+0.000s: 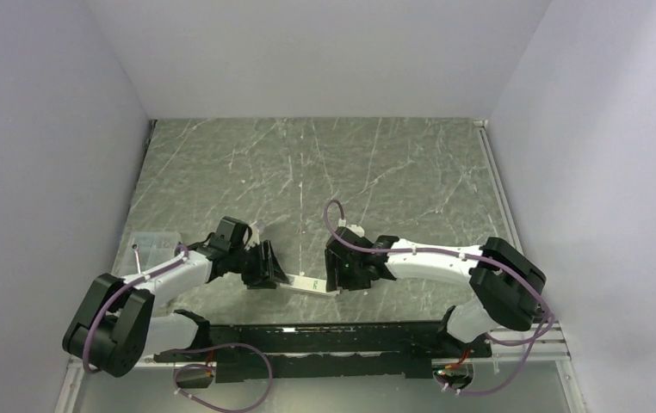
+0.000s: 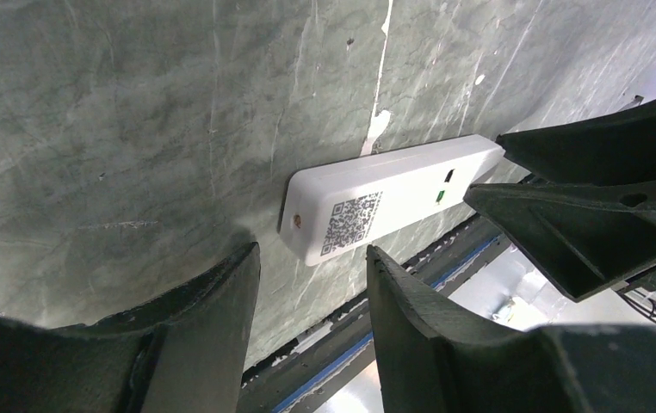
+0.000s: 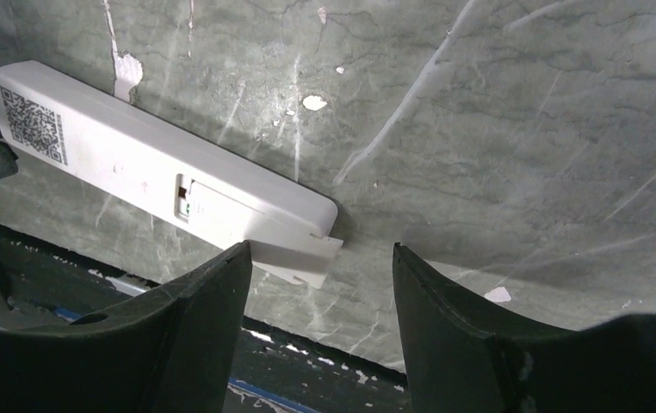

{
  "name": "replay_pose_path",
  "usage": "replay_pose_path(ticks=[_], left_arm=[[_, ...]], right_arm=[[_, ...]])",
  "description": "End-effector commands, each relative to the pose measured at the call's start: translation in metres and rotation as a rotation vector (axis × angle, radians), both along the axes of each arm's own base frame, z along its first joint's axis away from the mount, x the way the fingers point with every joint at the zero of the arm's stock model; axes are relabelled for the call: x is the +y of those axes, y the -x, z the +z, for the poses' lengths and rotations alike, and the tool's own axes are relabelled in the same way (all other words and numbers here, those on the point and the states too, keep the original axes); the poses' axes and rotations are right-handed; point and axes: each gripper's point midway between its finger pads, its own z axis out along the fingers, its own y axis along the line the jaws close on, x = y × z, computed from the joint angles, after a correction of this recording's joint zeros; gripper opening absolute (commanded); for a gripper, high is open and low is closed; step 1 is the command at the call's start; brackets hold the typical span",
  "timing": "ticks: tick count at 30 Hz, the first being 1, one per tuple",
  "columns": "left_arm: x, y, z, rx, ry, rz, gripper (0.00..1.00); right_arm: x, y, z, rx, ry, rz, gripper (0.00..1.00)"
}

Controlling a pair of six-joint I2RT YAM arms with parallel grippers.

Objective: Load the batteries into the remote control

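Note:
The remote control (image 1: pixel 307 283) is a slim white bar lying flat near the table's front edge, back side up, with a QR code (image 2: pixel 352 222) at one end. A flat white cover piece (image 3: pixel 300 256) sticks out from its other end. A small slot in its back shows a green spot (image 2: pixel 439 196). No battery shows loose on the table. My left gripper (image 2: pixel 312 251) stands open just short of the QR end, nothing between its fingers. My right gripper (image 3: pixel 320 247) is open at the cover end, also holding nothing. In the top view the left gripper (image 1: pixel 264 265) and right gripper (image 1: pixel 342 272) flank the remote.
A clear plastic box (image 1: pixel 148 245) sits at the table's left edge beside the left arm. A black rail (image 1: pixel 324 344) runs along the near edge right below the remote. White walls close in the left, back and right. Small white flecks (image 3: pixel 313 102) dot the marble-patterned top.

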Motion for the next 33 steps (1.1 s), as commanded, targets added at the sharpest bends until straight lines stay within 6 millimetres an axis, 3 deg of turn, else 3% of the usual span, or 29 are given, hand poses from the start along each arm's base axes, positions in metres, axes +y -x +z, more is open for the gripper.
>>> replay_pose_path(ticks=[1, 19, 33], left_arm=[[-0.0050, -0.0025, 0.0009, -0.020, 0.020, -0.010, 0.54], [-0.0053, 0.0001, -0.0021, -0.013, 0.019, -0.017, 0.54], [-0.0064, 0.0006, -0.0019, -0.017, 0.027, -0.024, 0.54]], right_arm=[[0.0149, -0.0106, 0.0106, -0.019, -0.039, -0.017, 0.64], [0.0135, -0.0189, 0.0175, -0.045, -0.026, -0.068, 0.64], [0.0109, -0.0181, 0.0082, -0.022, 0.007, -0.081, 0.57]])
